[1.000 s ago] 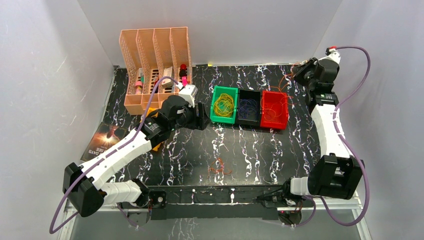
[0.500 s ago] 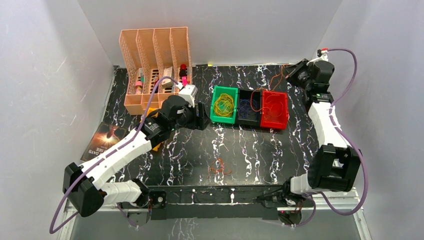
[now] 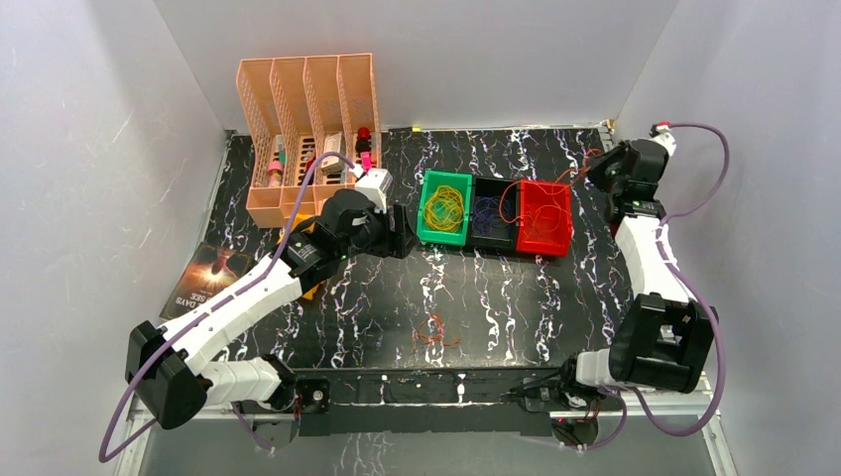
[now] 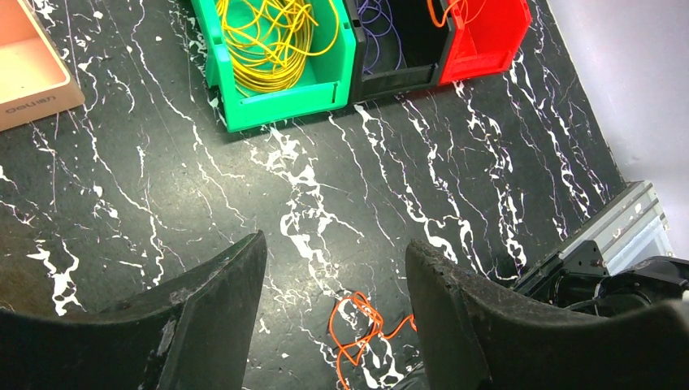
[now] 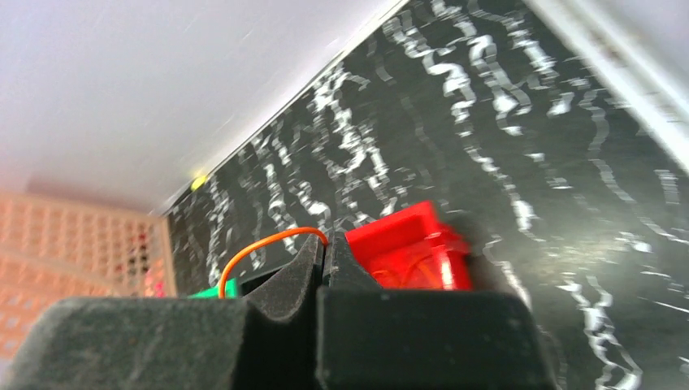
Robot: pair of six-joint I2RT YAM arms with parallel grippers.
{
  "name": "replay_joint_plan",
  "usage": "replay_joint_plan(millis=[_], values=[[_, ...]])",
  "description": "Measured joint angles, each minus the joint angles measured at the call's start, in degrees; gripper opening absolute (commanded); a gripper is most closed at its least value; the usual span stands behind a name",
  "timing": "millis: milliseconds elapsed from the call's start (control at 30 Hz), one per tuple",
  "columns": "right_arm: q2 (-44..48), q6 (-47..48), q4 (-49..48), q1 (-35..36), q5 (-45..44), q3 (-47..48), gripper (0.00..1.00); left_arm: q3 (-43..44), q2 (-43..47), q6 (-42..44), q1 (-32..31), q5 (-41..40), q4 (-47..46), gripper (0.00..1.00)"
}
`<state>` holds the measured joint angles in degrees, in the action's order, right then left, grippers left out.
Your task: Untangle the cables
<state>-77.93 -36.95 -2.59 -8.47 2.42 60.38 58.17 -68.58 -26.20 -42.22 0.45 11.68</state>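
Observation:
My right gripper point(image 3: 598, 167) is shut on a thin orange cable point(image 3: 503, 206) behind the bins; the wire trails down over the black bin point(image 3: 493, 234) and the red bin point(image 3: 544, 238). In the right wrist view the pinched jaws point(image 5: 327, 244) hold that orange cable point(image 5: 260, 241) as it arcs left. Yellow cables point(image 4: 264, 41) fill the green bin point(image 4: 284, 93), and blue-purple cables point(image 4: 382, 32) lie in the black one. A small orange tangle point(image 4: 357, 329) rests on the table near the front edge. My left gripper point(image 4: 335, 242) hovers open above the table, holding nothing.
A peach slotted organizer point(image 3: 307, 99) with small items stands at the back left. A printed card point(image 3: 203, 278) lies at the table's left edge. The three bins sit side by side at mid-back. White walls close in on both sides.
The right gripper swung from the far back corner a little nearer and lower, dragging the orange cable so it now drapes across the black and red bins. The left arm has not moved.

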Motion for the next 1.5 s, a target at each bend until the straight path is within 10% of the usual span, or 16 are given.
replay_joint_plan(millis=[533,1500], values=[[3.0,-0.6,1.2,-9.6,-11.6,-2.2,0.00,-0.4,-0.4,-0.7,0.0,0.4,0.2,0.63],[-1.6,2.6,-0.9,-3.2,9.7,-4.3,0.00,-1.0,-0.9,-1.1,0.0,0.4,0.3,0.63]])
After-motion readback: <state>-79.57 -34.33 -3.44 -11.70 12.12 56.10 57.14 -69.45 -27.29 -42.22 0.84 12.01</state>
